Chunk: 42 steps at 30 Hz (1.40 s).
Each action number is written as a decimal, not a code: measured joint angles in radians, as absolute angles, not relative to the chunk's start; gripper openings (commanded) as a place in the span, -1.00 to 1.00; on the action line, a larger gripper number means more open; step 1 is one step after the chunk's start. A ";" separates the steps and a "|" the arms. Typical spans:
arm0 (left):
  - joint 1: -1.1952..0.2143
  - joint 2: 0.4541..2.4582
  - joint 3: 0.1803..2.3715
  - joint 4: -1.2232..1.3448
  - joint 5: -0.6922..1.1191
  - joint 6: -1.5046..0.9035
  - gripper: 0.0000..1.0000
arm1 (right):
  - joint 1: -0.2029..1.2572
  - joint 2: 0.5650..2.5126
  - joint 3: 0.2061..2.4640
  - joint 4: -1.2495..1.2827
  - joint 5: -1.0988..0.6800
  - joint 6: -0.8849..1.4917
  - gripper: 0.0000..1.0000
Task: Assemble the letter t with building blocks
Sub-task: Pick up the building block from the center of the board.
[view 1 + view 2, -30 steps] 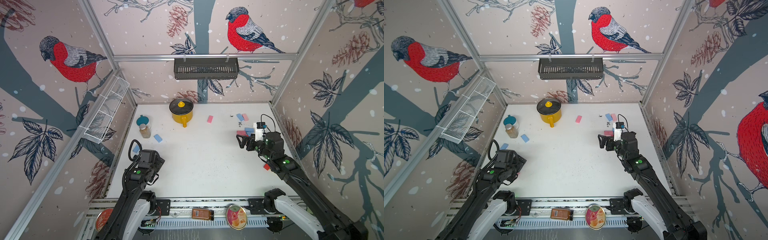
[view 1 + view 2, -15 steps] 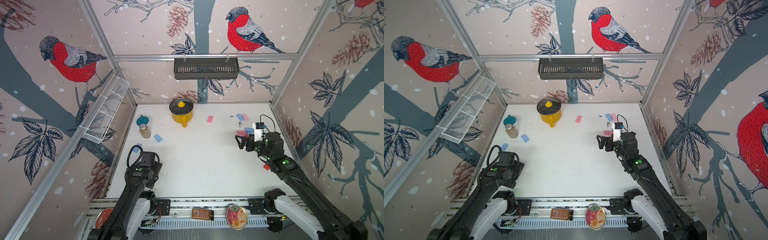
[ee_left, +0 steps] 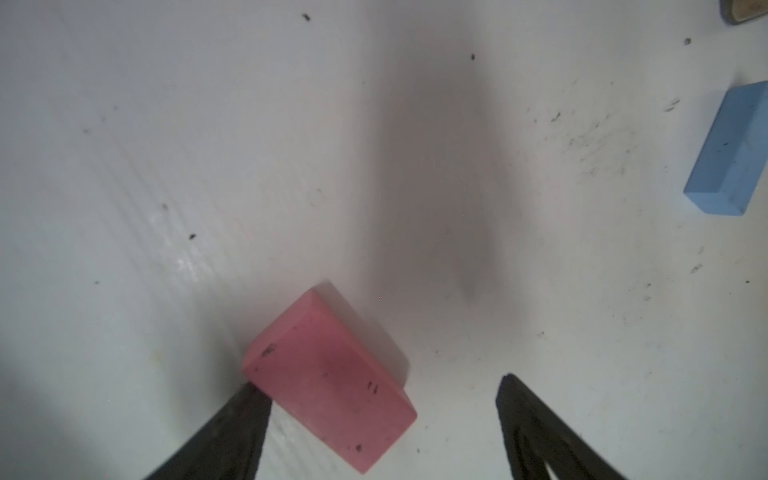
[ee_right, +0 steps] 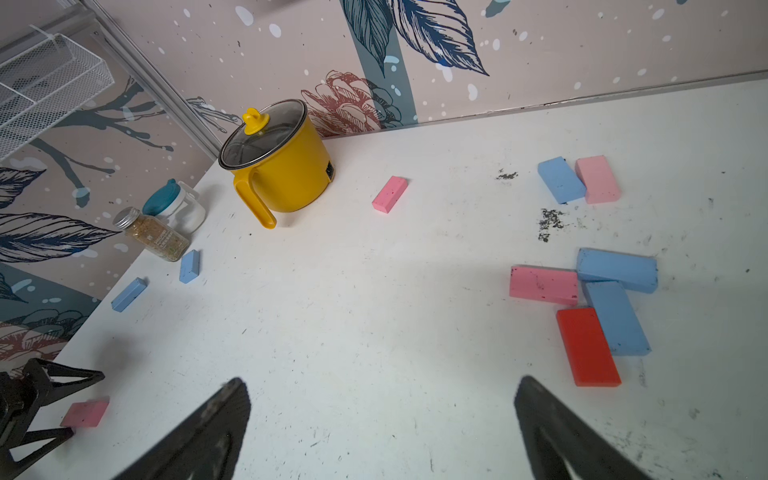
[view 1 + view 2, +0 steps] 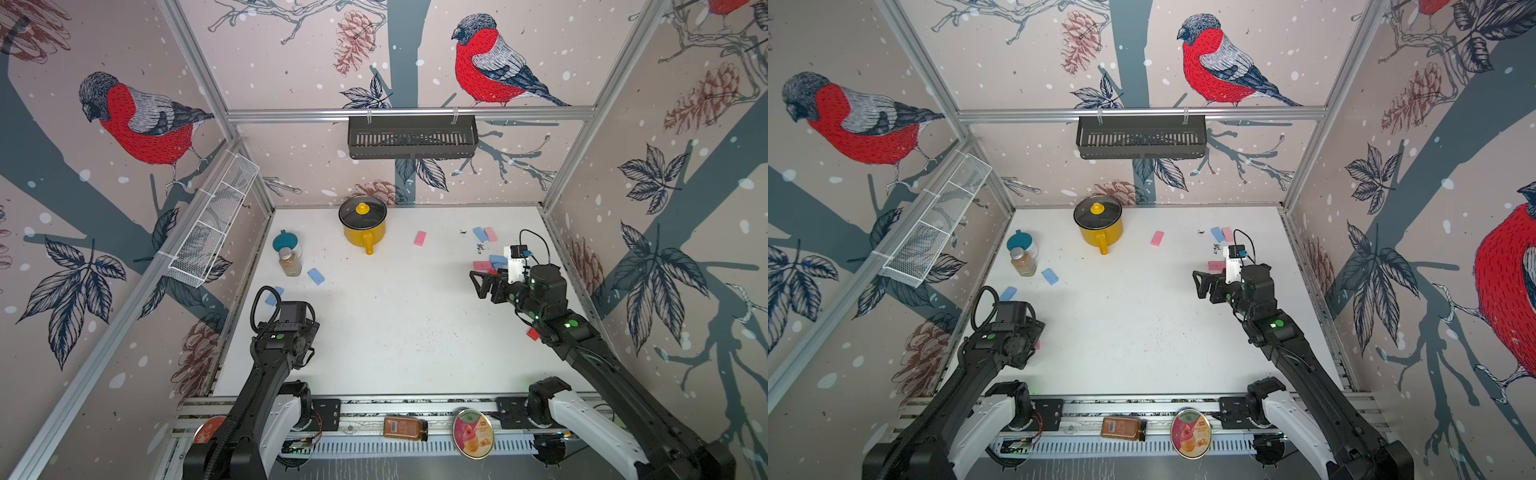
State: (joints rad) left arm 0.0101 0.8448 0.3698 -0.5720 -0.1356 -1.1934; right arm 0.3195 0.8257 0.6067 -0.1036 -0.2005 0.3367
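Judge task early: no clean T anywhere on white table (image 5: 395,332); bar and stem both left to lay. Well right of yellow pot (image 5: 363,226), crooked touching cluster of building blocks (image 4: 615,318): pink, two blue, red; others scattered. Right gripper (image 4: 382,390) wide, holding nothing. Left gripper (image 3: 378,386) wide, one finger touching pink brick (image 3: 328,378), well front-left of pot. Pot lidded, contents unclear. Just left of pot: teal-lidded jar (image 4: 174,203), contents unreadable; spice jar (image 4: 156,235), brown seasoning inside.

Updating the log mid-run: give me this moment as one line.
left gripper: open, pink block on table between jaws, touching one | right gripper: open, empty, above table
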 measured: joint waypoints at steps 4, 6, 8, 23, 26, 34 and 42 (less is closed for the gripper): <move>0.011 0.871 0.374 -0.514 -0.153 -1.142 0.35 | 0.319 0.826 0.603 -0.104 -0.200 0.337 1.00; 0.011 0.900 0.374 -0.477 -0.143 -1.119 0.22 | 0.319 0.826 0.602 -0.104 -0.200 0.337 1.00; 0.012 0.937 0.384 -0.454 -0.124 -1.092 0.19 | 0.319 0.826 0.602 -0.104 -0.200 0.337 1.00; 0.012 1.092 0.487 -0.507 -0.060 -0.956 -0.23 | 0.321 0.825 0.601 -0.104 -0.189 0.337 1.00; 0.001 1.117 0.497 -0.512 -0.059 -0.935 -0.27 | 0.321 0.824 0.601 -0.104 -0.187 0.337 1.00; -0.075 1.168 0.519 -0.524 -0.109 -0.917 -0.32 | 0.321 0.824 0.600 -0.104 -0.183 0.337 1.00; -0.115 1.201 0.530 -0.536 -0.151 -0.919 -0.29 | 0.321 0.823 0.596 -0.104 -0.182 0.337 1.00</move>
